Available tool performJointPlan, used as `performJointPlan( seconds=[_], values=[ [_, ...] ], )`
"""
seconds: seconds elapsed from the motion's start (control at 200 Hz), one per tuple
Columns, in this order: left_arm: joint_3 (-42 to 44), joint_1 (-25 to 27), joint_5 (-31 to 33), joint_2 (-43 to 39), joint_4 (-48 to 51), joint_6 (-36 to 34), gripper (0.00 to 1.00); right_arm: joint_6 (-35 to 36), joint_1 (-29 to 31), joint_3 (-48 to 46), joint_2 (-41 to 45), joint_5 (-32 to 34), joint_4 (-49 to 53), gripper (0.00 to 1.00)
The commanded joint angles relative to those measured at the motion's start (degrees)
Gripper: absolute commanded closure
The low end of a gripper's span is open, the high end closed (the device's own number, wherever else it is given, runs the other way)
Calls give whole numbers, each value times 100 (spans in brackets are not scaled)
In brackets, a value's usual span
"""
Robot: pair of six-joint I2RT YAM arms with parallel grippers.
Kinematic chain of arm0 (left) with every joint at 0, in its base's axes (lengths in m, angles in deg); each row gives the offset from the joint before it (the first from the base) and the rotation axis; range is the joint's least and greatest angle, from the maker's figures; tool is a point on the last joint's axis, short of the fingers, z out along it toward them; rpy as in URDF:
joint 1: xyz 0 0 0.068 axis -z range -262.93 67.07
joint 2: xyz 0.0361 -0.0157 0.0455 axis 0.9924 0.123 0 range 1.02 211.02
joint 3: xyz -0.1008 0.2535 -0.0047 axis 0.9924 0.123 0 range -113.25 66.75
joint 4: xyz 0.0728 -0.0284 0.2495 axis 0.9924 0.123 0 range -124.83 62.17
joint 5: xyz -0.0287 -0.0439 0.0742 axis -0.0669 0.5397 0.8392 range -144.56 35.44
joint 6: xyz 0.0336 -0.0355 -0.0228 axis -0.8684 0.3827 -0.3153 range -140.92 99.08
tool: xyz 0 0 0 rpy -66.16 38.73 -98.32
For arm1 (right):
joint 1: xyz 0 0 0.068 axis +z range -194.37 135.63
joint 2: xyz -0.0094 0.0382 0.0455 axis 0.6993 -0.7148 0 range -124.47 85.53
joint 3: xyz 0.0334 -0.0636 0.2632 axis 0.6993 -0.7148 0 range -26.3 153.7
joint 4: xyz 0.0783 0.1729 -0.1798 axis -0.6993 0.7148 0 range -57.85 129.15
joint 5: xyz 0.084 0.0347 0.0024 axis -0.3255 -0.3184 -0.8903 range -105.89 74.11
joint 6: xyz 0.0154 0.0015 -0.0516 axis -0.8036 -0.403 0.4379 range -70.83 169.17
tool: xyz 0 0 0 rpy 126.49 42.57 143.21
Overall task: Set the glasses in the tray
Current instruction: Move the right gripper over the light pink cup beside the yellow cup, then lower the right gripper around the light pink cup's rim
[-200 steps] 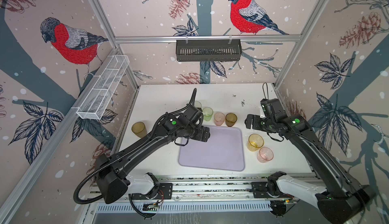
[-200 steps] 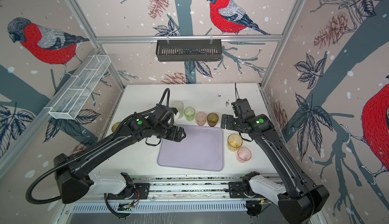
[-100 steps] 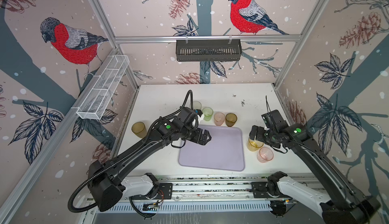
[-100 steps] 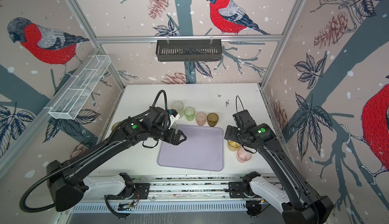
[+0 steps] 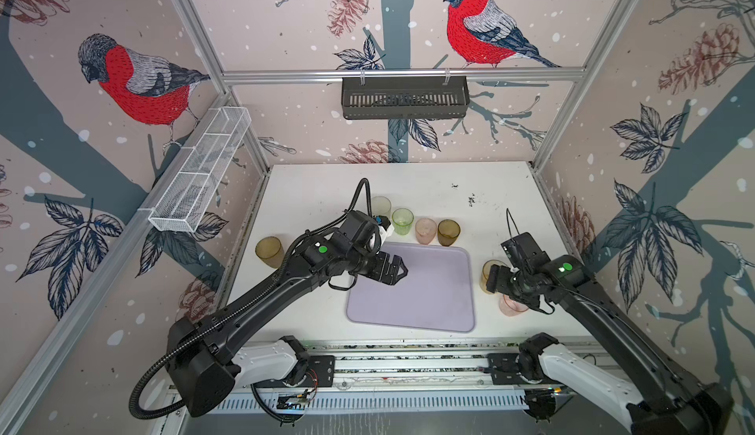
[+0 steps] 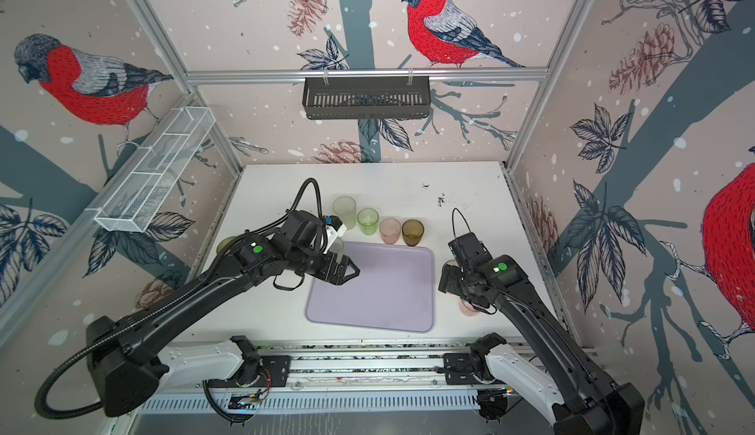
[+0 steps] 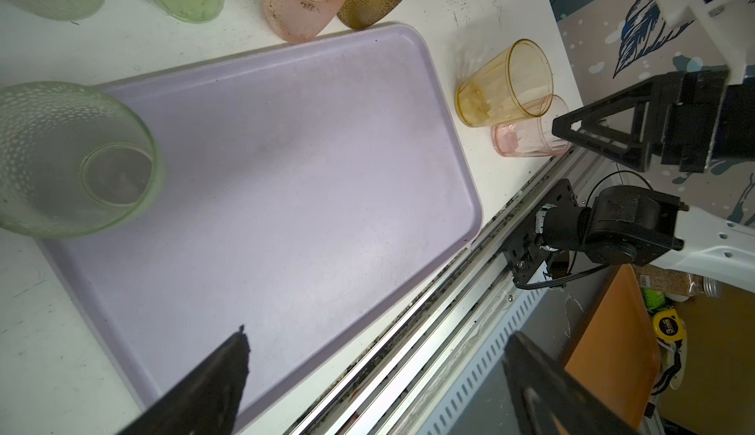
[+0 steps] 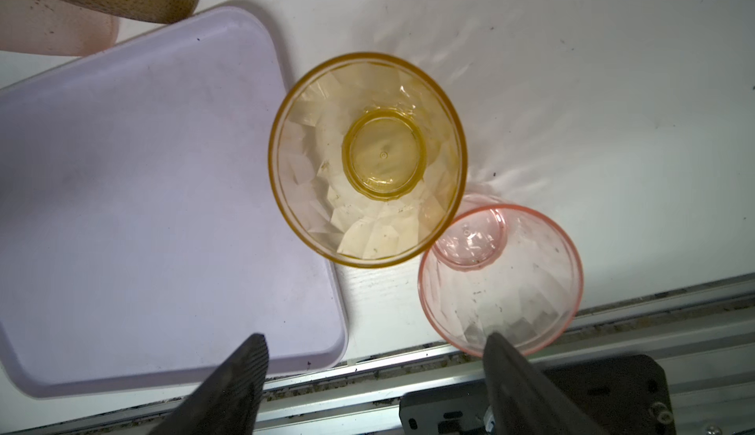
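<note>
On the table at far left, brown glass. Over the left part of the lilac tray, left gripper, wide open, holding nothing; pale green glass at the tray's far left corner. Behind the tray, in a row: whitish glass, green glass, peach glass, olive-brown glass. Right of the tray, on the table, amber glass just beside pink glass; above them right gripper, jaws well apart, empty.

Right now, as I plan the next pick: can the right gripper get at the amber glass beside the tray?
Probably yes. The right gripper hangs open above the amber glass, with nothing between them. The pink glass stands close beside it, so it may get nudged.
</note>
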Motion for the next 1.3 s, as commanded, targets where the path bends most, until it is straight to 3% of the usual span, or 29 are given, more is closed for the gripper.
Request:
performJointPlan(
  seconds=[0.0, 0.59, 1.296],
  values=[
    [6, -19, -117, -74, -144, 88, 3, 21, 8, -174, 67, -26, -26, 20],
    [89, -17, -275, -234, -279, 256, 2, -97, 22, -548, 51, -50, -304, 39],
    [311, -19, -310, -547, -439, 300, 2, -216, 50, -574, -92, 65, -295, 43]
  ],
)
